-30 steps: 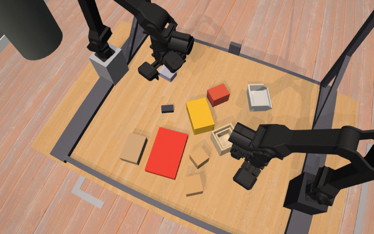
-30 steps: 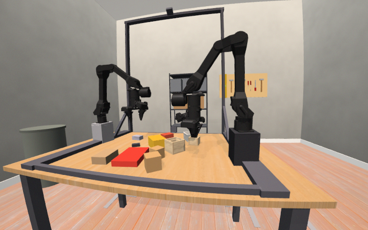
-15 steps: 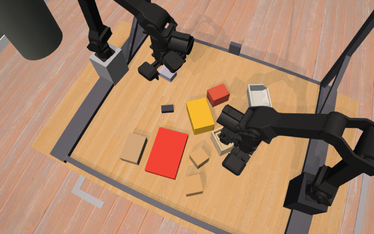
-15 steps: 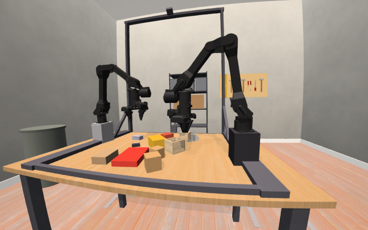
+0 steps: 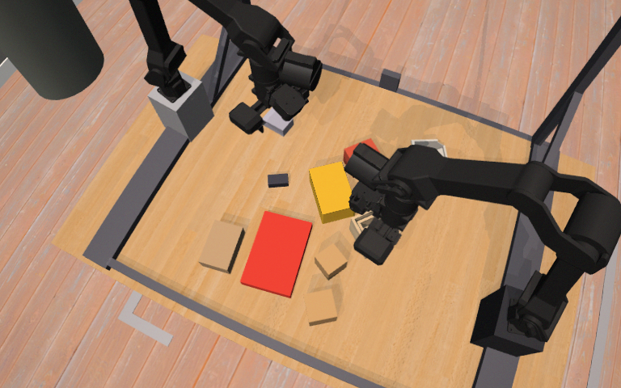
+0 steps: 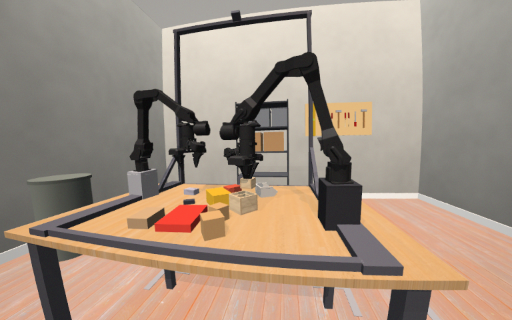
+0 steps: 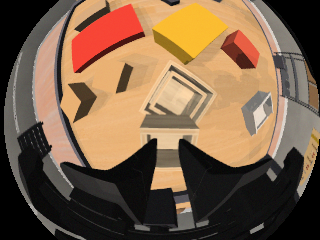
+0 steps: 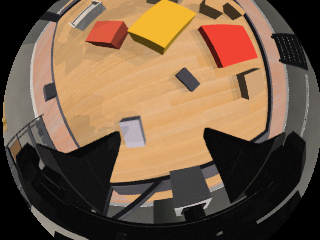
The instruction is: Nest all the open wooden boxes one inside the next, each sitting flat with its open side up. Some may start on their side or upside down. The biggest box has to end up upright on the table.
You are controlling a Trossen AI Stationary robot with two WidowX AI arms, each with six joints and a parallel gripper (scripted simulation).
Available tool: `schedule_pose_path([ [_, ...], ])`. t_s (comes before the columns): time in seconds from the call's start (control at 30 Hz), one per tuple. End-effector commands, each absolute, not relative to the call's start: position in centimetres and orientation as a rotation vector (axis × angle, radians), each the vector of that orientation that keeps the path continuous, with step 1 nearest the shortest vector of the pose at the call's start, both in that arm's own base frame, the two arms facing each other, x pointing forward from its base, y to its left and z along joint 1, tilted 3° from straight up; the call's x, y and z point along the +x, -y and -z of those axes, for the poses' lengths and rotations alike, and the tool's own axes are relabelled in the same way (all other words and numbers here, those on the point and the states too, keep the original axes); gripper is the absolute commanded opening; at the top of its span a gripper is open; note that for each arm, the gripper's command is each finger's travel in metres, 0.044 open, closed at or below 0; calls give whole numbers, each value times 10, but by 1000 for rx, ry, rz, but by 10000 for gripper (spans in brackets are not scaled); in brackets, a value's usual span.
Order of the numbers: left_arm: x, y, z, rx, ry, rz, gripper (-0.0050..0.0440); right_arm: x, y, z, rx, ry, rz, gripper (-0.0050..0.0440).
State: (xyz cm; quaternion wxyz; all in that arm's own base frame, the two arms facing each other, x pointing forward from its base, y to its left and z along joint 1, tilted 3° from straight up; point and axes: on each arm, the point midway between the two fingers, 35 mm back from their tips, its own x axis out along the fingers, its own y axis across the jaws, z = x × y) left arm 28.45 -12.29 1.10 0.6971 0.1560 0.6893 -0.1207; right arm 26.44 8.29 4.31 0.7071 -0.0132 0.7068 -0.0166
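- While the left gripper (image 5: 378, 224) (image 6: 247, 176) (image 7: 167, 142) pinches the small wooden box (image 6: 247, 183) (image 7: 169, 121), the right gripper (image 5: 268, 114) (image 6: 187, 163) (image 8: 162, 134) stands spread, holding nothing.
- Ahead of the left fingertips, the big wooden box (image 5: 354, 225) (image 6: 237, 203) (image 7: 192, 79) sits upright with a smaller one inside; seemingly only the held box remains.
- Just beyond them, the yellow block (image 5: 331, 188) (image 6: 217, 196) (image 7: 190, 30) (image 8: 162, 22) crowds that far side; approaching from the gripper's side looks roomier.
- Lowering off-centre could catch the inner rims.
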Motion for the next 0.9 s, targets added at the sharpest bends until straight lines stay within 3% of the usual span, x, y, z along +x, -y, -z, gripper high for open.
schedule_pose_path([
  [0.0, 300, 140, -18, 343, -1528, 271, 170, 268, -84, -49, -23, -1548, 31, 400],
  [0.4, 309, 154, -24, 344, -1524, 272, 170, 267, -84, -42, -42, -1550, 42, 400],
  [0.87, 309, 154, -24, 344, -1524, 272, 170, 319, -105, -20, -238, -1165, 148, 400],
])
